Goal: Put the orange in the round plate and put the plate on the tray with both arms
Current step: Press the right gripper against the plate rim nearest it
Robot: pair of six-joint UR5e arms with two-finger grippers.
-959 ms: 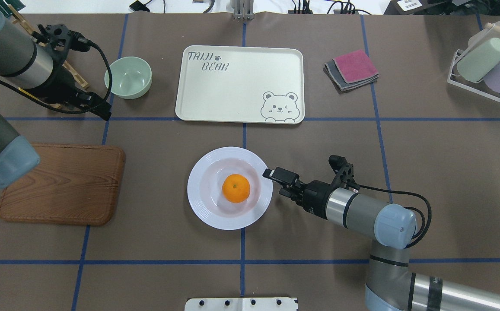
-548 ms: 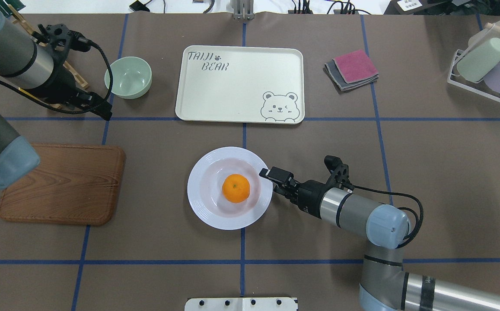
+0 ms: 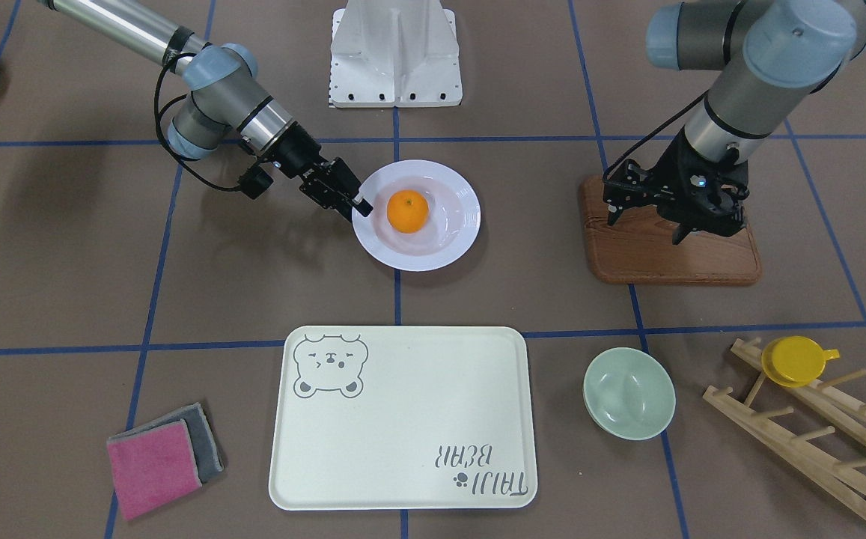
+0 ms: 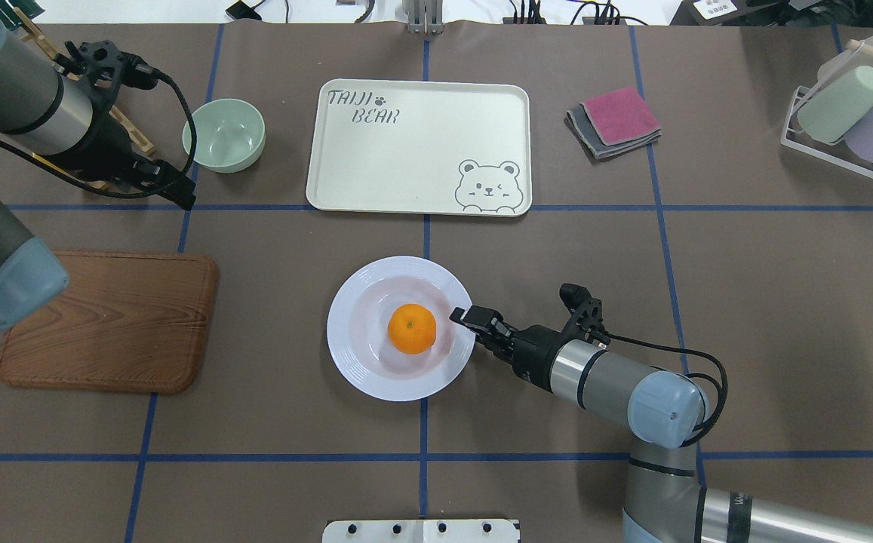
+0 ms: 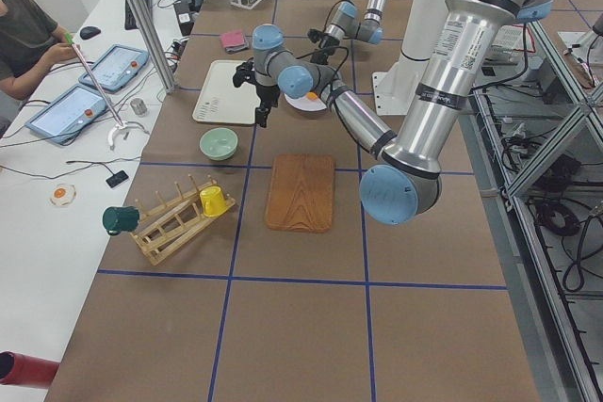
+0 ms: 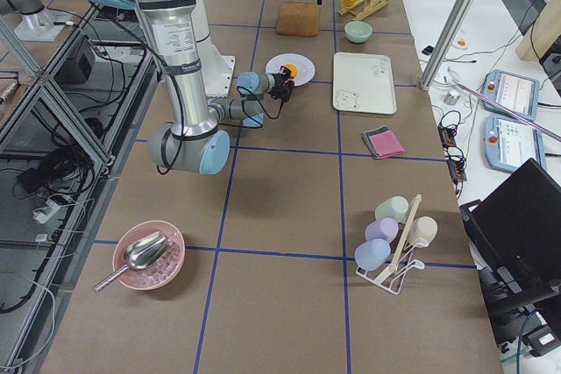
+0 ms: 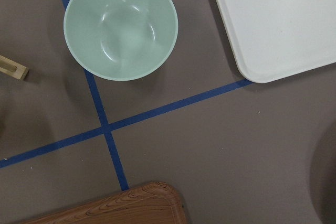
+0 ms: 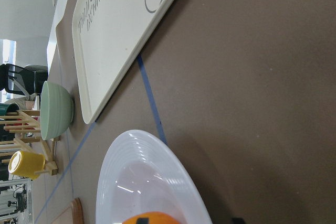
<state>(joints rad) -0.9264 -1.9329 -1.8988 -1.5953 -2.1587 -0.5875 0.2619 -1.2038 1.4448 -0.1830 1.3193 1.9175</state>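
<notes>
Overhead view: the orange (image 4: 411, 329) lies in the plate (image 4: 353, 354), with the tray (image 4: 406, 151) at 12 o'clock. The right tool (image 4: 468, 317) is at the rim's 3 o'clock, and I cannot tell its grip. The left tool (image 3: 645, 229) is spread, far off. A one-sided lift could tip the plate and roll the orange.

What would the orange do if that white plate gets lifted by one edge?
The orange is round and sits loose in the plate, so it would probably roll toward the low side if the plate tips. The deep well and raised rim should keep it in. The plate looks glossy, so the right gripper at its rim might slip.
</notes>
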